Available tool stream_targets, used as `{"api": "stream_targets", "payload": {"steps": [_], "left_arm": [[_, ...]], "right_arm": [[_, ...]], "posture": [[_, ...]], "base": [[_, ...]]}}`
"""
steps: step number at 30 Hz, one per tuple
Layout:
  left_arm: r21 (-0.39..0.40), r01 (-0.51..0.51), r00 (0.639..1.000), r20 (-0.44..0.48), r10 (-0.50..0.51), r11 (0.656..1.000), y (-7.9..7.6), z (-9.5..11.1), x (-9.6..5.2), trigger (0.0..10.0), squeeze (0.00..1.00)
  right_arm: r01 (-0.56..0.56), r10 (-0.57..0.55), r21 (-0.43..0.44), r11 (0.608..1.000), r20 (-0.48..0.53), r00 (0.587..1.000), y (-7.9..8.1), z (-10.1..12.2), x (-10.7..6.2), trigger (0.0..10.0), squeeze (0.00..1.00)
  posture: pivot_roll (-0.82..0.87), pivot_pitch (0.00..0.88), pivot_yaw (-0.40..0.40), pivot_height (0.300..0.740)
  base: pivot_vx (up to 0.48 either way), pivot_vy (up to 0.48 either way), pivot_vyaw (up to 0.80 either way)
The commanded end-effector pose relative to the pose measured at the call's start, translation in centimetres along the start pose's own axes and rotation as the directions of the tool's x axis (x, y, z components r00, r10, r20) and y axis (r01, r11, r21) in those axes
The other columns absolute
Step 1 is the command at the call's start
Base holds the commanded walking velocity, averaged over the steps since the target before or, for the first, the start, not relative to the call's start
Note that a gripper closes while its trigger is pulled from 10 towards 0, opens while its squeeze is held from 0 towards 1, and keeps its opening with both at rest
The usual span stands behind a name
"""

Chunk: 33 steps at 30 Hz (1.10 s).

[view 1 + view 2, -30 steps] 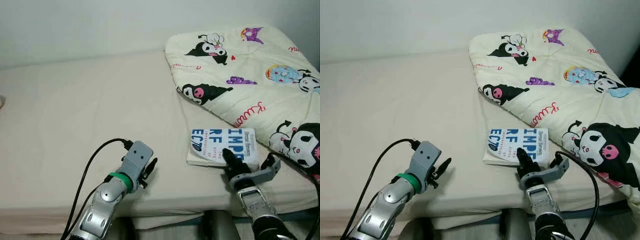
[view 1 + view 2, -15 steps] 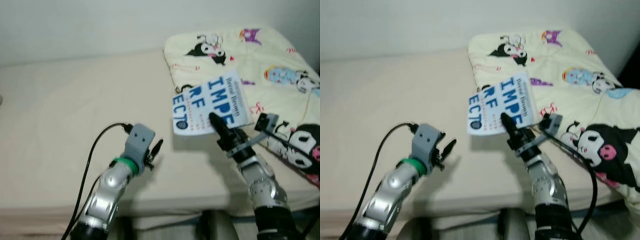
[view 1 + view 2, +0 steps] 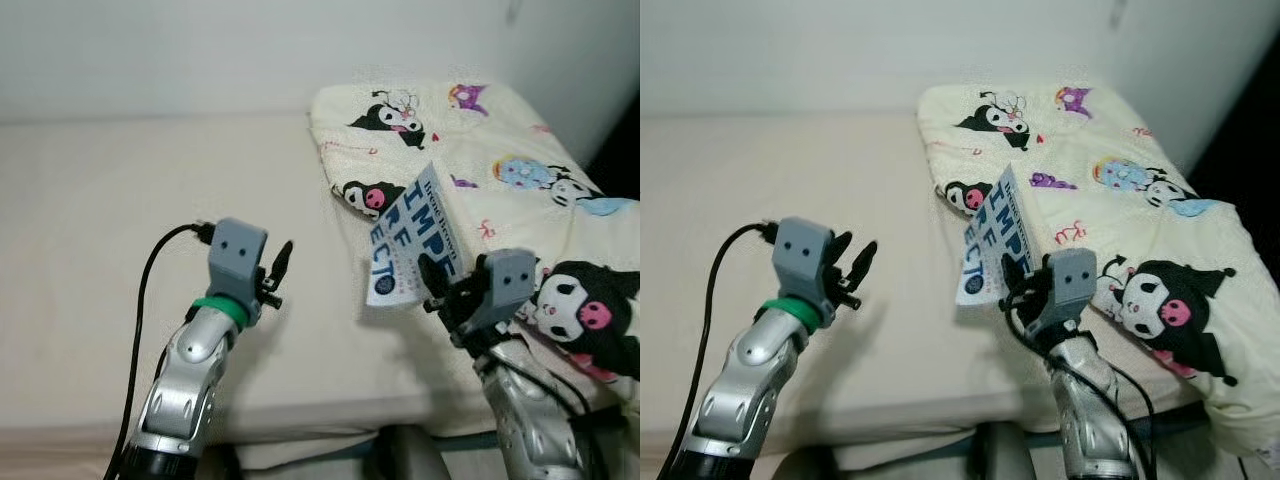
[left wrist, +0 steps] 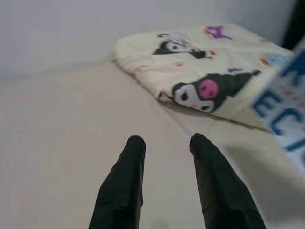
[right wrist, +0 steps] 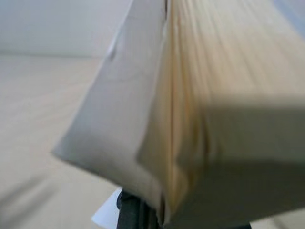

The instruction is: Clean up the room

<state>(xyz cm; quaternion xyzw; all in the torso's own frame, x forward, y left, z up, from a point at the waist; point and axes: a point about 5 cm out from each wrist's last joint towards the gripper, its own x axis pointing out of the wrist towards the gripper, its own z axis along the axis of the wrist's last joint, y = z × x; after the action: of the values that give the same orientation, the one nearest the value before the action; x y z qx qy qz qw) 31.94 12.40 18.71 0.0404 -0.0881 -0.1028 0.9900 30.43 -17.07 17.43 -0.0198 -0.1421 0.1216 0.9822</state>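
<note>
Lifting the book (image 3: pixel 412 243) clear of the bed (image 3: pixel 120 210), I now hold it tilted above the sheet, right gripper (image 3: pixel 436 290) fingers clamped; left gripper (image 3: pixel 281 268) fingers parted, raised higher.

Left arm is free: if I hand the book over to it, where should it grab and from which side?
Judging from the head views, the book hangs tilted above the bed, the right gripper clamped on its lower edge. The upper edge, toward the quilt, is free. Bring the left gripper, fingers open, in from the robot's left across the blue-lettered cover and pinch that upper free corner, thin cover-to-cover.
</note>
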Motion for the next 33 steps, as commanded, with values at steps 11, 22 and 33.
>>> {"api": "stream_targets", "payload": {"steps": [11,22,33], "left_arm": [[0.04,-0.067,0.997,-0.04,0.069,0.997,0.3,-2.2,-0.7,10.0,0.0],[0.049,-0.055,0.998,-0.008,0.056,0.997,0.3,-1.1,0.9,10.0,0.0],[0.011,0.033,0.999,-0.007,-0.033,0.999,-2.1,-1.2,1.3,10.0,0.0]], "right_arm": [[0.049,-0.039,-0.107,0.993,0.095,0.995,0.7,1.2,1.6,10.0,0.0],[0.103,-0.091,-0.108,0.989,0.11,0.99,0.4,1.0,1.4,10.0,0.0],[0.128,-0.116,-0.118,0.985,0.101,0.988,-0.2,0.5,1.1,10.0,0.0]], "posture": [[-0.15,0.009,-0.021,0.59],[-0.17,0.0,0.002,0.63],[-0.17,0.0,0.009,0.675]], "base": [[0.0,0.0,0.0],[0.0,0.0,0.0],[0.0,0.0,0.0]]}}
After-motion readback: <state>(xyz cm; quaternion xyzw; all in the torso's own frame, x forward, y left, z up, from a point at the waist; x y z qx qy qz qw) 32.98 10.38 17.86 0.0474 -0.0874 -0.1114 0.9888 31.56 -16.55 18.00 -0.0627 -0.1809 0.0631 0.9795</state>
